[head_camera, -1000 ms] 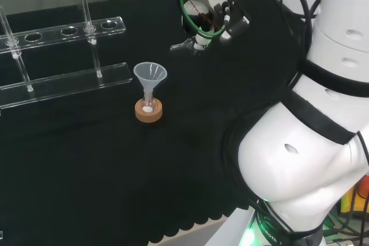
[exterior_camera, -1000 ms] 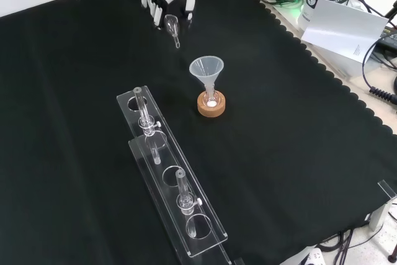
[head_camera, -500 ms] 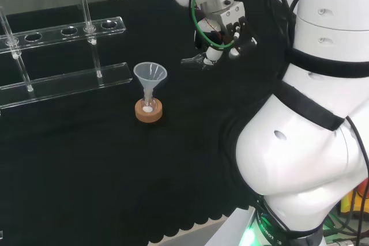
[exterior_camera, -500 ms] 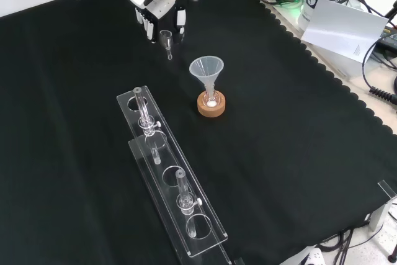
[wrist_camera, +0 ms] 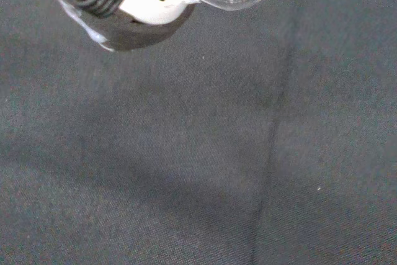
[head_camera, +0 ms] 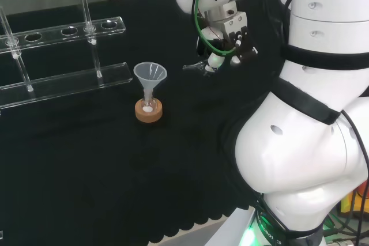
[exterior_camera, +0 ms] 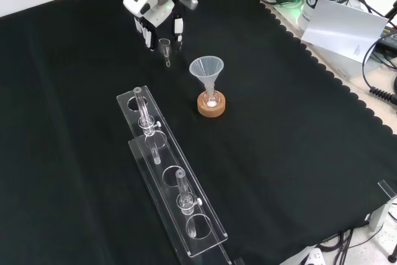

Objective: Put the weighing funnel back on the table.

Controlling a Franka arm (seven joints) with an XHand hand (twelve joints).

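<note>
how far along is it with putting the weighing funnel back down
Done: the hand has the weighing funnel over bare cloth, apart from the funnel. In hand: fingers curled round it; it does not seem to rest on the cloth yet. Left: lay it down and open the fingers.

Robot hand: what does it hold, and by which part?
The robot hand holds the weighing funnel by its wide scoop end; the short stem sticks out free.

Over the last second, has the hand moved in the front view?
Yes. The hand, holding the weighing funnel, has come down the view, closer to the funnel, which stands where it was.
</note>
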